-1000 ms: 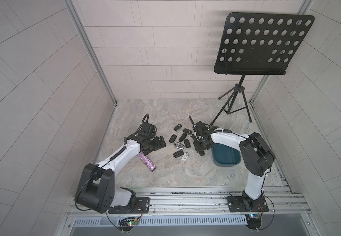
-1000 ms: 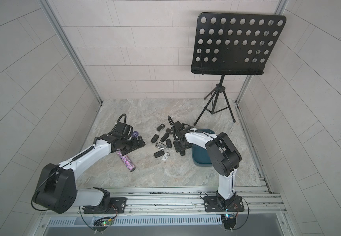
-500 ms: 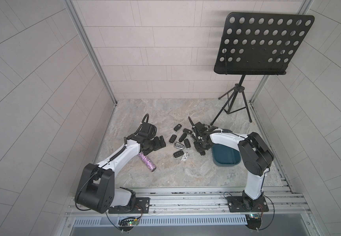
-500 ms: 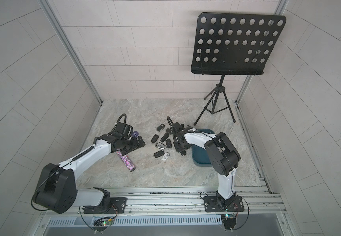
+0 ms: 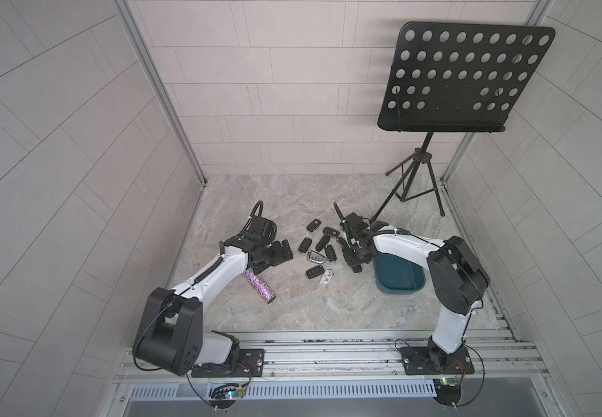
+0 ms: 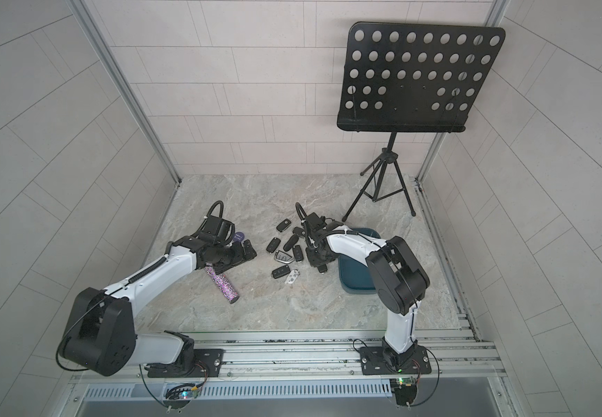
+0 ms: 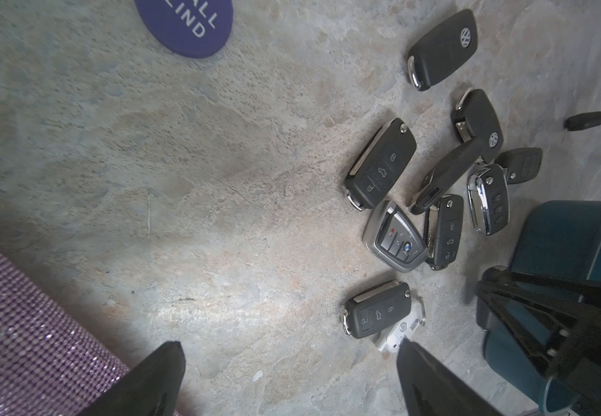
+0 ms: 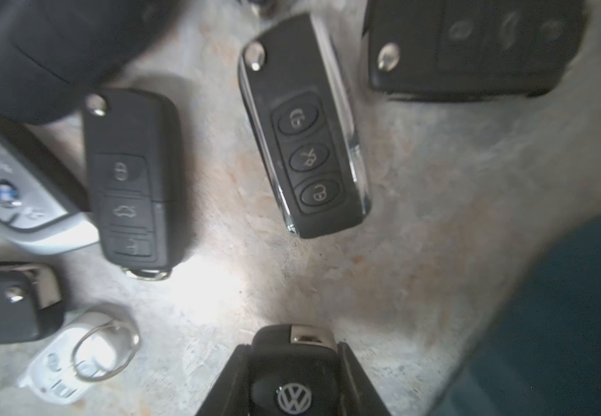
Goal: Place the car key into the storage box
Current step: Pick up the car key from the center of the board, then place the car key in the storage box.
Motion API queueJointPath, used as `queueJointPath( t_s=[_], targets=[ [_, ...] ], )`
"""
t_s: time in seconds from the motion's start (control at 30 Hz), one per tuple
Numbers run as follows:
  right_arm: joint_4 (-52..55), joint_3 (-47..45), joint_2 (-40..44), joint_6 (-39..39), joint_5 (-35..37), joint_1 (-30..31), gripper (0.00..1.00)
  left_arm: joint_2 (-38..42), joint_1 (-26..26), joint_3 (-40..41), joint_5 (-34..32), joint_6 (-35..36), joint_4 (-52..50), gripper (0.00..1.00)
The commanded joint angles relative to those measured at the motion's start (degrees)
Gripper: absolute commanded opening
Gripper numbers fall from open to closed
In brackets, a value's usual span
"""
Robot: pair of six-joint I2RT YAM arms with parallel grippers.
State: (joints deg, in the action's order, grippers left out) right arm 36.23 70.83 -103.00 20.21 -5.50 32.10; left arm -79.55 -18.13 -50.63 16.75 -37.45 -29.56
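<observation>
One key (image 8: 293, 392): black VW fob, gripped across its width by the right gripper (image 8: 291, 347), just beside the box (image 8: 562, 306) and not yet in it.
Right gripper: clenched on the key's two flanks. The metal-capped end sticks out past the fingertips.
Left gripper (image 7: 290, 345): spread wide and holding nothing, over bare table (image 7: 219, 216) next to the glitter tube (image 7: 21, 324).
Box (image 5: 398, 279): teal tray on the table. No key shows inside in both top views, though the right arm hides part of it.
Slip risk: smooth, rounded plastic sits between narrow fingers, so a quick swing could let the key pivot or drop short.
Wall risk: if carried low, the protruding end could catch the box's wall, shoving the tray or twisting the key loose.
Release risk: opening before the key clears the rim would leave it on the table or propped on the edge.
Pile (image 7: 446, 173): other keys lie close by, and a low sweep could drag one along.
</observation>
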Motion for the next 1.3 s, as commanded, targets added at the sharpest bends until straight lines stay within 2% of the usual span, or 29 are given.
queueJointPath(
  t_s=[0.0,0.3,0.57,0.9,1.27],
  targets=[
    [1.7,2.1,5.7,1.4,-0.2,-1.0,0.32,-2.2,0.0,-4.1,0.3,1.8,-1.5,1.00],
    [3.4,1.8,13.9,2.2,-0.2,-7.3,0.32,-8.2,-1.1,-13.1,2.9,4.8,-3.2,1.00],
    [4.5,-1.7,16.9,0.5,0.7,-15.0,0.32,-12.9,-5.5,-19.4,2.0,8.5,-6.2,1.00],
    [0.9,-5.5,12.3,-0.7,1.4,-18.9,0.32,-14.0,-8.8,-19.8,0.5,11.1,-7.3,1.00],
    [-3.3,-2.5,2.9,0.7,-1.5,-19.1,0.31,-11.0,-8.8,-15.8,-1.8,10.9,-6.6,1.00]
  ],
)
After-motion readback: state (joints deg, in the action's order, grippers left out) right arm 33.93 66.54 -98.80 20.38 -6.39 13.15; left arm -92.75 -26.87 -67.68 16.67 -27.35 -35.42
